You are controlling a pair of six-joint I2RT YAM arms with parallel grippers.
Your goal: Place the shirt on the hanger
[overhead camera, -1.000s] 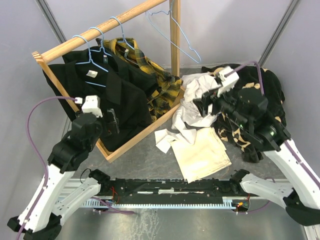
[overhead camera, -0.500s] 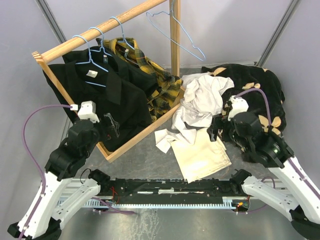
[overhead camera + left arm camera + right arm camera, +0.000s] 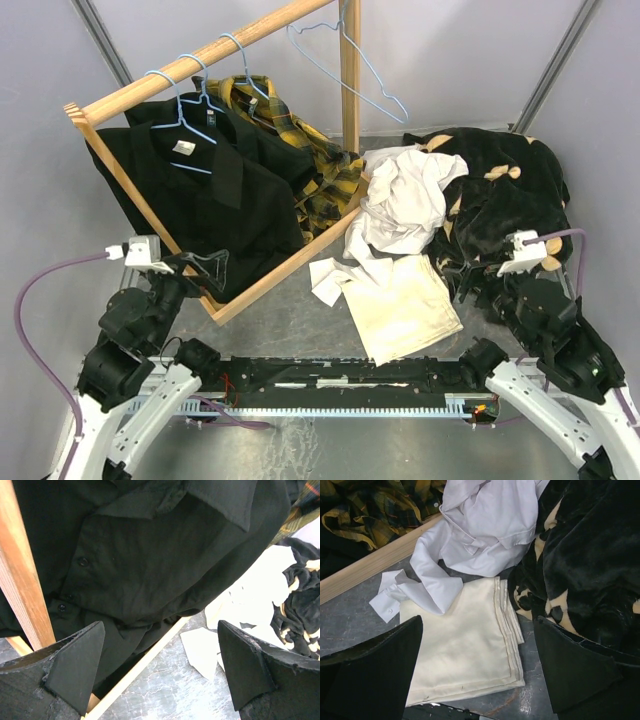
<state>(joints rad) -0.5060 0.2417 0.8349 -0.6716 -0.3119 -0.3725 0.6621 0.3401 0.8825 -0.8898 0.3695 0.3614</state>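
Two tools stand released, jaws spread wide with nothing between them. The left tool (image 3: 160, 670) is held well up at the near left, just beside the wooden rack's base rail (image 3: 285, 265) and the hem of a black shirt (image 3: 215, 195). The right tool (image 3: 477, 670) sits over the near right, above the edge where a folded cream cloth (image 3: 465, 650) meets a dark patterned pile (image 3: 510, 190).

The shirt (image 3: 305, 150) hangs from the top rail (image 3: 200, 58) on a light-blue hanger (image 3: 243, 62), behind the black shirts, its lower part bunched against the base rail. An empty hanger (image 3: 398, 103) hangs by the upright post (image 3: 349, 90). Bare desk (image 3: 290, 315) shows in a narrow wedge between the base rail and the cream cloth, where a white shirt's (image 3: 405, 205) cuff reaches in.
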